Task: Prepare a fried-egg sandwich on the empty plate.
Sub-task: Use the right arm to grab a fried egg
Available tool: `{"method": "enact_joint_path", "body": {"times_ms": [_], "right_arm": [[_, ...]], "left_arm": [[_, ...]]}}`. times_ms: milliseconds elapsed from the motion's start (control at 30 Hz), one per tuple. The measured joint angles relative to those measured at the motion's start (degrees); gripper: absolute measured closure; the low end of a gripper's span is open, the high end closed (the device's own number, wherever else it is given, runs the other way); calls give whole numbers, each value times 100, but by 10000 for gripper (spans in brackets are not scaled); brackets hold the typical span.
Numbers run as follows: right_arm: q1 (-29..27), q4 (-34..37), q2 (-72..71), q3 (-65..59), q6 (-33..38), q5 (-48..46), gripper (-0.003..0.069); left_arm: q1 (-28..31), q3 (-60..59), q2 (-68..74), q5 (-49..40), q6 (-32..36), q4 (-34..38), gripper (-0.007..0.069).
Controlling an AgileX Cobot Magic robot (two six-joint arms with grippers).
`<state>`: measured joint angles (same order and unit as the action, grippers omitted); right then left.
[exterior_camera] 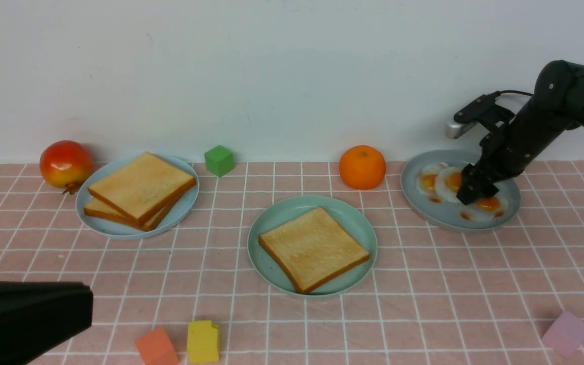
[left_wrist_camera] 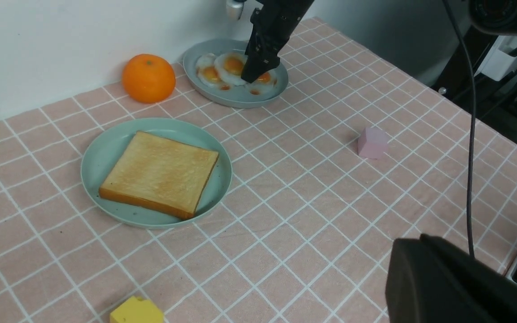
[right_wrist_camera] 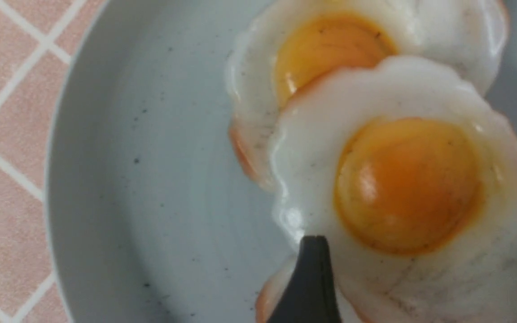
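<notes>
Right gripper (exterior_camera: 476, 192) is hanging low over the grey-blue plate (exterior_camera: 424, 210) at the far right. Its jaws are standing wide, gripping nothing. In the right wrist view its fingers (right_wrist_camera: 308, 287) are straddling the top fried egg (right_wrist_camera: 406, 188), with one tip touching the white edge. That egg is lying flat on the plate, overlapping its neighbours.

Left gripper (exterior_camera: 23, 319) is held high at the near left, clenched, only its dark body showing.

Mint-green plate (exterior_camera: 271, 223) is sitting mid-cloth, carrying one toast slice (exterior_camera: 314, 248).

Two more toast slices (exterior_camera: 140, 188) are lying stacked on the pale blue plate (exterior_camera: 185, 205) at the far left.

Orange (exterior_camera: 362, 167) is sitting near the wall, between the mint-green and grey-blue plates.
</notes>
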<state>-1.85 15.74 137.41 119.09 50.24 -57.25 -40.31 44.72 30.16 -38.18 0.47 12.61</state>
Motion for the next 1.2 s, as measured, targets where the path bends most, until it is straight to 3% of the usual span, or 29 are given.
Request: {"method": "enact_joint_path", "body": {"times_ms": [267, 733, 767, 833, 933, 1000, 1200], "right_arm": [[-20, 455, 29, 0, 324, -125, 145], [2, 360, -158, -6, 190, -201, 172], [8, 260, -171, -6, -31, -148, 228], [7, 110, -216, -6, -313, -83, 439], [12, -143, -375, -6, -813, -66, 632], [12, -231, -583, -6, -1110, -96, 666], [12, -199, -1333, -6, -1523, -488, 668]], "left_arm": [[0, 0, 0, 0, 0, 0, 638], [0, 0, 0, 0, 0, 0, 638], [0, 0, 0, 0, 0, 5, 638], [0, 0, 0, 0, 0, 5, 638], [0, 0, 0, -20, 0, -108, 638], [0, 0, 0, -71, 0, -265, 637], [0, 0, 0, -194, 0, -454, 637]]}}
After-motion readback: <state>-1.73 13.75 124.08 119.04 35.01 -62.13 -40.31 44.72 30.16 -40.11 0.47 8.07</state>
